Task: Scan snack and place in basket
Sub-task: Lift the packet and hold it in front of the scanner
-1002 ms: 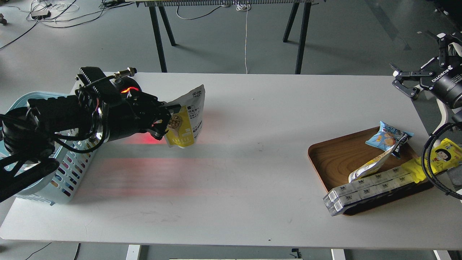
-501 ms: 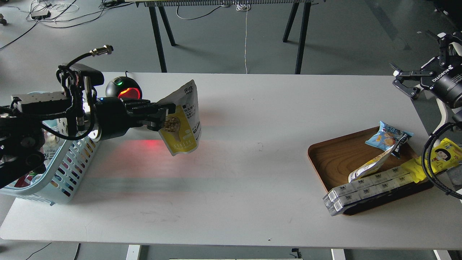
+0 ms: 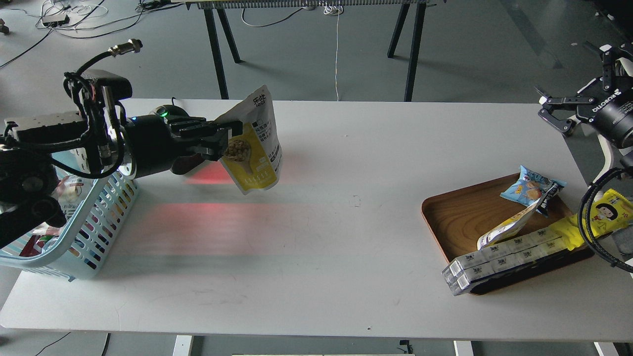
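Table [image 3: 321,237] first, then basket [image 3: 94,232] at its left end. Left gripper [image 3: 225,141] is pinching the snack [image 3: 254,143] by its edge, hanging it over the table just right of the basket. Right gripper [image 3: 554,111] is spread, holding nothing, off the table's far right.

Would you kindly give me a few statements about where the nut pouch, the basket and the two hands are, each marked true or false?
1. The left hand grips the snack in the air above the table. True.
2. The snack already lies inside the basket. False: it hangs to the right of the basket, held by the left hand.
3. The right hand holds a small blue bag. False: it is open and empty; the blue snack bag lies on the wooden tray.
4. Red light falls on the table below the snack. True.
5. The basket stands at the table's left end. True.
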